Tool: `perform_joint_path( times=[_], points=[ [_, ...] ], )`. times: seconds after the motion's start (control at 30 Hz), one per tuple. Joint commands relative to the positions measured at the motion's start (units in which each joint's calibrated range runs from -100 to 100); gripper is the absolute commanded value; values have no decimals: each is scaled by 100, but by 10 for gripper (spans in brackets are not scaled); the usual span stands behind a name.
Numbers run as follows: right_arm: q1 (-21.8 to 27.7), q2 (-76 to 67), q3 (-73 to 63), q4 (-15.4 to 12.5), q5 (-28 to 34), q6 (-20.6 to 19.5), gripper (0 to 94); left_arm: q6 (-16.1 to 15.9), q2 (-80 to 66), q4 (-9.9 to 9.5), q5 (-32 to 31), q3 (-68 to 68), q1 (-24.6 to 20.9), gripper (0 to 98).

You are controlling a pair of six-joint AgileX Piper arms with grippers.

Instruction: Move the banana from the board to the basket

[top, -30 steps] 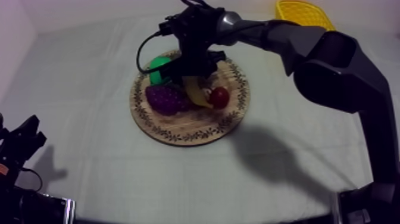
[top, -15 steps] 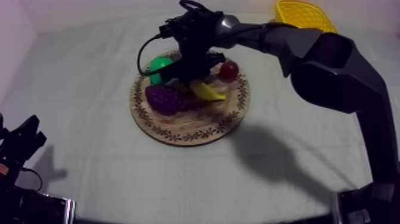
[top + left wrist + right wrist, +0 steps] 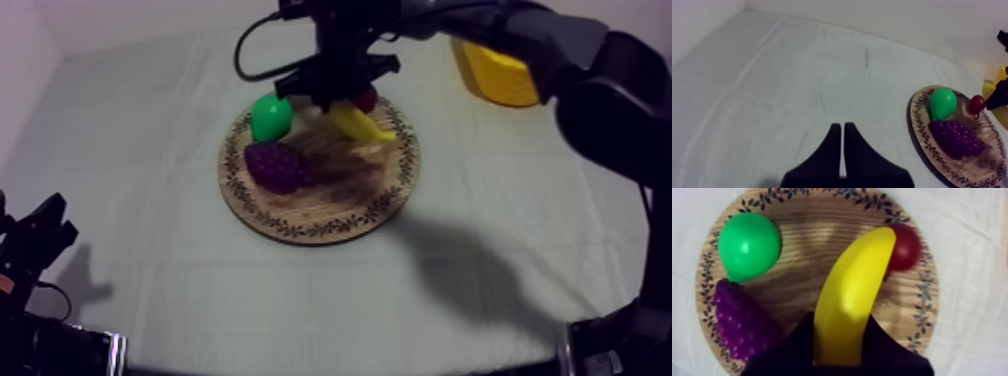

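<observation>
1. The right pincer (image 3: 338, 98) hung over the far part of the round wooden board (image 3: 330, 195), its arm reaching in from the far right of the counter (image 3: 140, 110).
2. In the right wrist view, that pincer (image 3: 841, 335) was clamped on the banana (image 3: 854, 295), with one black finger (image 3: 794, 348) at each side of the fruit's near end.
3. The banana (image 3: 360, 122) lay at a slant over the far right part of the board. Its shadow fell on the wood just nearer, so it appeared to be clear of the surface.
4. The small red fruit (image 3: 367, 98) sat on the board at its far right rim, partly hidden behind the banana; from the right wrist, the banana's tip overlapped the small red fruit (image 3: 904, 248).
5. The green pear (image 3: 270, 117) stood on the far left of the board, and the bunch of grapes (image 3: 277, 166) lay just nearer than it, touching or almost touching.
6. The yellow basket (image 3: 495, 75) was at the far right of the counter, apart from the board and partly covered by the right arm.
7. The left pincer (image 3: 40, 235) rested at the near left edge of the counter, well apart from the board.
8. In the left wrist view, its fingers (image 3: 834, 150) lay together as a narrow wedge holding nothing, with the pear (image 3: 942, 102), grapes (image 3: 954, 139) and board (image 3: 918, 135) off to the right.
</observation>
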Motion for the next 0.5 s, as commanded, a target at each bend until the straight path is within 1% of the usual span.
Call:
perform_joint_path(
  times=[0.0, 0.27, 0.47],
  points=[
    [35, -444, 104, 23, 25, 3, 104, 0, 0, 0, -1, -4, -1, 0],
    [274, -1387, 290, 147, 220, 78, 104, 0, 0, 0, -1, -4, -1, 0],
    [513, -1998, 465, 304, 310, 172, 103, 0, 0, 0, -1, -4, -1, 0]
  ],
)
